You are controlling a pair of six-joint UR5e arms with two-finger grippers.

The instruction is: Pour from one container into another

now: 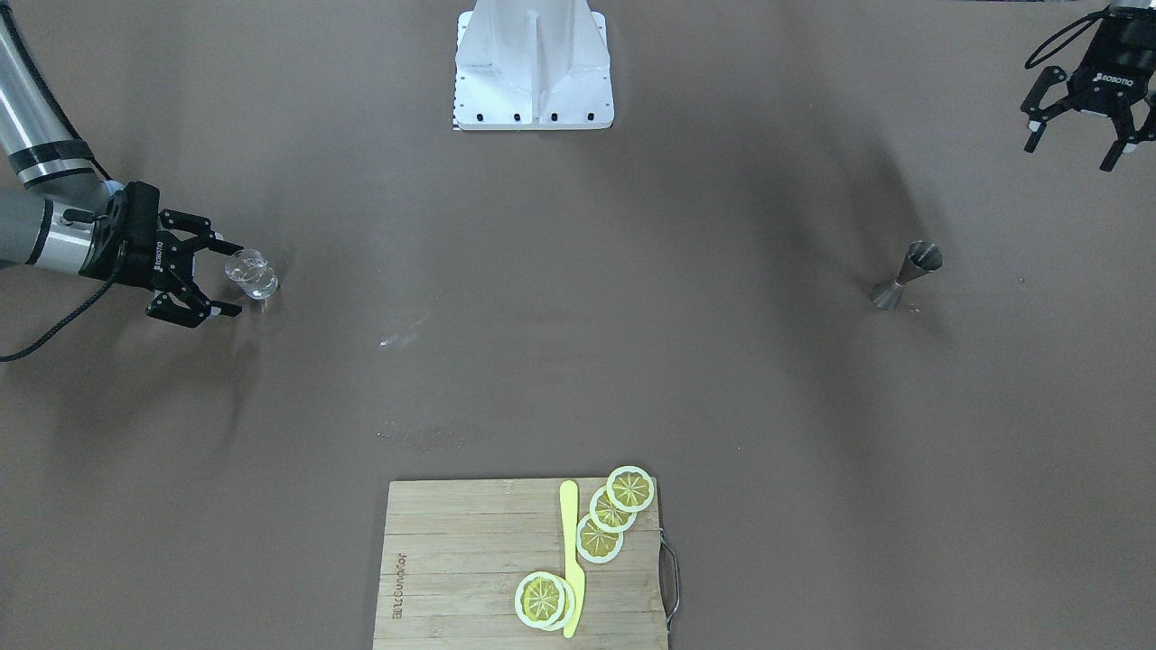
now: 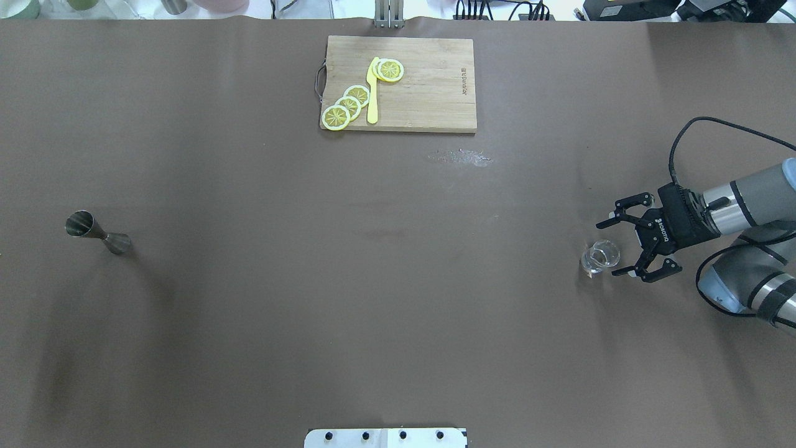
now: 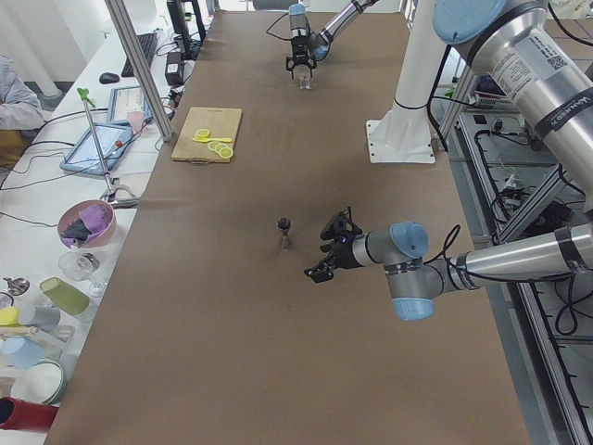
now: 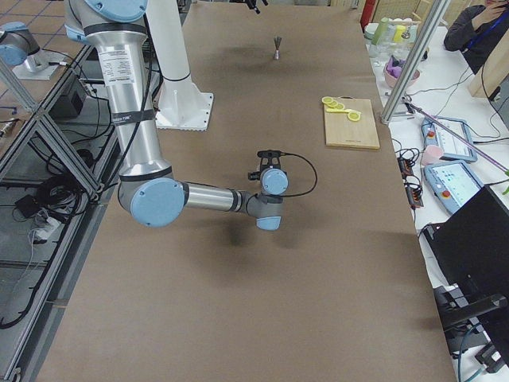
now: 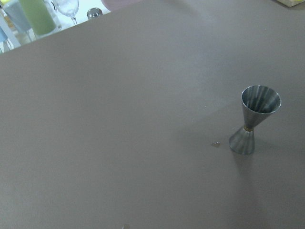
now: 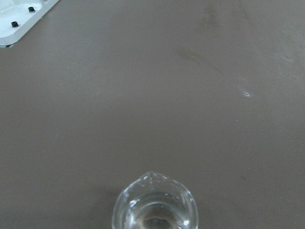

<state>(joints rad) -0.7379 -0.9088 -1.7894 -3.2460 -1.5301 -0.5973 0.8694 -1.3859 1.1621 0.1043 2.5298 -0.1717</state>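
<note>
Right claw [image 1: 232, 279]: fingers spread wide, holding nothing. It lies low over the brown table [image 1: 578, 379], reaching out at a downward slant. The glass [image 1: 252, 275] stands upright at the mouth of this claw, about level with the fingertips [image 1: 233, 248] and centred between them. I see no contact on either side. In my right wrist view the glass sits dead ahead at the lower edge. It is clear; I cannot tell whether anything is in it.

Left claw [image 1: 1071, 153]: fingers also apart, holding nothing. It hangs above the table, well apart from the jigger [image 1: 908, 275]. The jigger stands upright on its own, one cone down and the other opening upward. It is ahead of and below this claw, and shows right of centre in my left wrist view. A small speck [image 5: 216, 144] lies on the table just beside the jigger's foot.

Jigger and glass are well apart from each other, at opposite ends of the table.

Other items: a wooden cutting board [image 1: 470, 569] lies at the far edge from my base [image 1: 533, 63], between the two claws and well apart from both. On it are lemon slices [image 1: 610, 510] and a yellow knife [image 1: 570, 560].
</note>
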